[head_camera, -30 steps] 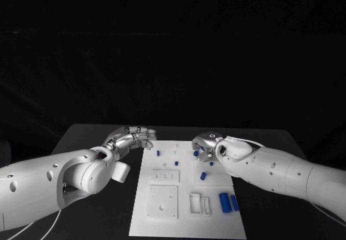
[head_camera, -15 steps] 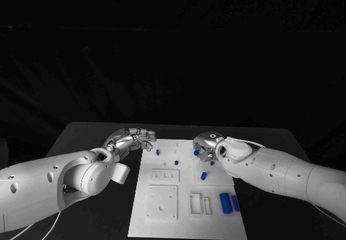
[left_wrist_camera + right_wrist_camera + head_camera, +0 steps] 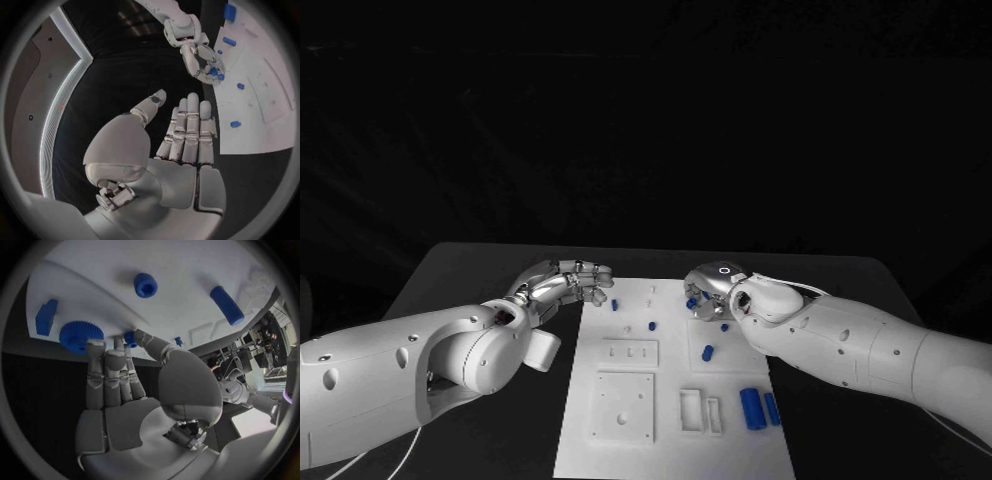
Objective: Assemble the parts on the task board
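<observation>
Nearest me on the task board [image 3: 589, 455] I've got two long blue pegs [image 3: 759, 407] lying side by side at the near right, next to a couple of white slotted blocks [image 3: 700, 409]. A bit further in there's a short blue peg [image 3: 707, 352] lying on the right half, and a small blue one [image 3: 652, 325] standing near the middle.

Left hand [image 3: 567, 283] sits over the desk [image 3: 459, 270] just off the board's far left edge, fingers [image 3: 187, 125] straight and close together, holding nothing as far as I can see. A small blue piece [image 3: 615, 305] stands right beside it.

Right hand [image 3: 711, 292] is at the far right of the board, its fingers [image 3: 100, 365] touching a round blue knurled knob [image 3: 80, 335]. I can't tell whether it actually grips the knob. A blue block [image 3: 45, 316] lies just beside that knob.
</observation>
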Controlling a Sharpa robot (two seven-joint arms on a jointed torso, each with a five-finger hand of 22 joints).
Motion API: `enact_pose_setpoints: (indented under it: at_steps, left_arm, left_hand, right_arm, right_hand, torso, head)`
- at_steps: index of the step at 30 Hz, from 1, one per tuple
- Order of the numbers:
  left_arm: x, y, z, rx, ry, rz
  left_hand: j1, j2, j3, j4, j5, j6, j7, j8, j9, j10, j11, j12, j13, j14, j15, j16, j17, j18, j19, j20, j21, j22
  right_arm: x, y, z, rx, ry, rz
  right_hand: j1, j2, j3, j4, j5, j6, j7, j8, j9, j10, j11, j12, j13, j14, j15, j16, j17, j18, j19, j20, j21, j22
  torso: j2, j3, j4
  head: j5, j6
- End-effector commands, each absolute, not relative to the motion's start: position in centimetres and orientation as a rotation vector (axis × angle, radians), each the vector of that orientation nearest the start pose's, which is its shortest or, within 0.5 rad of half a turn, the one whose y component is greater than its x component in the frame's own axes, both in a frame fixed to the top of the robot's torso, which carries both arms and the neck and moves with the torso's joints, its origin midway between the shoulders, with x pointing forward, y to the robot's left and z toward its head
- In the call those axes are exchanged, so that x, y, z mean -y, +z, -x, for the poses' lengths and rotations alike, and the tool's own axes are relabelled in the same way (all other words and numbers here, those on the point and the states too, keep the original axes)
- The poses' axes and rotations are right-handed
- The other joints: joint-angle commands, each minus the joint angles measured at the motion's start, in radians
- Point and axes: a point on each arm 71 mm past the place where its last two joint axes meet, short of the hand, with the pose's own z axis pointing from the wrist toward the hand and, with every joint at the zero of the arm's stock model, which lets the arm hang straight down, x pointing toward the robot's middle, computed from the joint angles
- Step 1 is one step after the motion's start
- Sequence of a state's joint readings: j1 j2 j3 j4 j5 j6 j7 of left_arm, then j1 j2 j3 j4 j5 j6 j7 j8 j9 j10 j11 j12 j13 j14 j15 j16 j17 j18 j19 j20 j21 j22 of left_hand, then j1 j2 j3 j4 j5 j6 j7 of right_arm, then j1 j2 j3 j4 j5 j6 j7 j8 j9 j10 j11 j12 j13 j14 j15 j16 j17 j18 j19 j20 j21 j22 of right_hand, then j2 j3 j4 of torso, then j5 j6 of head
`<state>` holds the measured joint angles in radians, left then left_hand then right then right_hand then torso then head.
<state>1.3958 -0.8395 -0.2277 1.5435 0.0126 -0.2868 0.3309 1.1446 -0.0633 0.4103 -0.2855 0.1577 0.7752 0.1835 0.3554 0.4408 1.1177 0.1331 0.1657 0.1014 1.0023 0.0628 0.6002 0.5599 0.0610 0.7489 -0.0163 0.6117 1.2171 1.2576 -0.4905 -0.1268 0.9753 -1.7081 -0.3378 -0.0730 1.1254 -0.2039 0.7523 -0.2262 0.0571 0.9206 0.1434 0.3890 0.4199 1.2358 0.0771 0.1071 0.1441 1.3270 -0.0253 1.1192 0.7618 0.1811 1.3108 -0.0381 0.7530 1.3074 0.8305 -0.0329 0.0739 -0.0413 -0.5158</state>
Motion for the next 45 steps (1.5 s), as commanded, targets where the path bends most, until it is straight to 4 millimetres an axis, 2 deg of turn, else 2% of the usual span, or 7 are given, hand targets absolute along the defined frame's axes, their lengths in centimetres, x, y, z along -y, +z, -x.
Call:
enact_pose_setpoints:
  at_steps: [1,10,11,12,21,31,45]
  left_arm:
    - [-20.1,-15.4,-49.4,-1.564,-1.518,1.008]
    - [-20.0,-15.4,-49.4,-1.566,-1.516,1.009]
    - [-20.0,-15.4,-49.4,-1.566,-1.516,1.009]
    - [-20.0,-15.4,-49.4,-1.566,-1.515,1.009]
    - [-20.1,-15.5,-49.5,-1.565,-1.511,1.011]
    - [-20.5,-15.5,-49.7,-1.556,-1.498,1.016]
    - [-20.9,-15.5,-49.9,-1.544,-1.482,1.02]
  left_hand:
    - [-0.01,0.0,0.006,0.0,-0.005,0.006,0.001,-0.005,0.001,0.002,0.004,-0.006,-0.001,-0.008,0.002,0.004,-0.001,0.008,-0.003,-0.007,0.005,-0.001]
    - [-0.01,0.0,0.007,0.0,-0.005,0.006,0.001,-0.005,0.002,0.002,0.004,-0.006,-0.001,-0.008,0.002,0.004,-0.001,0.008,-0.003,-0.007,0.005,-0.001]
    - [-0.01,0.0,0.007,0.0,-0.005,0.006,0.001,-0.005,0.002,0.002,0.004,-0.006,-0.001,-0.008,0.002,0.004,-0.001,0.008,-0.003,-0.007,0.005,-0.001]
    - [-0.009,0.0,0.007,-0.001,-0.005,0.006,0.001,-0.005,0.002,0.002,0.004,-0.006,-0.001,-0.008,0.002,0.004,-0.001,0.007,-0.003,-0.007,0.006,-0.001]
    - [-0.007,0.0,0.01,-0.003,-0.005,0.006,0.001,-0.006,0.002,0.002,0.003,-0.007,-0.002,-0.009,0.002,0.004,-0.001,0.007,-0.004,-0.009,0.006,-0.001]
    - [-0.006,-0.001,0.012,-0.003,-0.005,0.006,0.001,-0.006,0.002,0.002,0.004,-0.008,-0.002,-0.009,0.002,0.004,-0.001,0.006,-0.004,-0.01,0.006,-0.001]
    - [-0.005,-0.002,0.014,-0.004,-0.005,0.005,0.001,-0.007,0.003,0.002,0.004,-0.009,-0.002,-0.009,0.002,0.004,-0.001,0.005,-0.005,-0.011,0.007,-0.002]
  right_arm:
    - [17.2,-21.6,-56.9,-1.62,0.301,0.449]
    - [16.8,-21.6,-56.8,-1.616,0.31,0.451]
    - [16.8,-21.6,-56.8,-1.614,0.31,0.45]
    - [16.8,-21.6,-56.8,-1.612,0.309,0.448]
    - [16.7,-21.2,-56.6,-1.558,0.307,0.413]
    - [16.3,-20.5,-56.2,-1.505,0.302,0.384]
    - [15.2,-18.3,-56.0,-1.359,0.291,0.372]
  right_hand:
    - [-0.007,0.004,0.002,0.003,-0.007,0.013,-0.002,0.006,0.003,0.017,-0.005,0.007,0.012,-0.004,-0.015,0.005,-0.003,0.081,-0.004,-0.001,0.008,0.023]
    - [-0.003,0.011,0.006,-0.005,-0.008,0.031,-0.011,0.014,0.012,0.035,-0.014,0.015,0.031,-0.006,-0.025,0.01,-0.008,0.081,-0.004,-0.003,0.017,0.023]
    - [-0.002,0.011,0.006,-0.006,-0.008,0.031,-0.011,0.015,0.012,0.035,-0.015,0.016,0.032,-0.006,-0.025,0.01,-0.008,0.081,-0.005,-0.003,0.018,0.023]
    - [0.0,0.014,0.007,-0.008,-0.007,0.045,-0.016,0.023,0.016,0.054,-0.02,0.026,0.038,-0.007,-0.029,0.01,-0.008,0.08,-0.004,-0.003,0.02,0.025]
    - [-0.006,0.029,0.016,-0.027,-0.008,0.105,-0.045,0.053,0.051,0.107,-0.051,0.065,0.108,-0.012,-0.06,0.014,-0.02,0.081,-0.012,-0.003,0.063,0.025]
    - [-0.012,0.038,0.031,-0.043,-0.008,0.121,-0.051,0.053,0.073,0.106,-0.057,0.074,0.167,-0.012,-0.066,0.024,-0.028,0.081,-0.018,-0.01,0.091,0.024]
    - [-0.013,0.033,0.042,-0.049,-0.008,0.131,-0.054,0.05,0.087,0.105,-0.06,0.077,0.206,-0.013,-0.069,0.032,-0.032,0.081,-0.019,-0.014,0.106,0.022]
  torso:
    - [0.008,-0.0004,-0.0013]
    - [0.014,-0.0002,-0.0032]
    - [0.01,-0.0011,0.0107]
    - [0.009,-0.0019,0.0178]
    - [0.012,-0.0025,0.0169]
    - [0.016,-0.0026,0.0152]
    - [0.019,-0.0022,0.0156]
  head:
    - [0.0,0.003]
    - [0.0,0.009]
    - [-0.013,0.006]
    - [-0.021,0.005]
    - [-0.019,0.013]
    - [-0.014,0.024]
    - [-0.015,0.036]
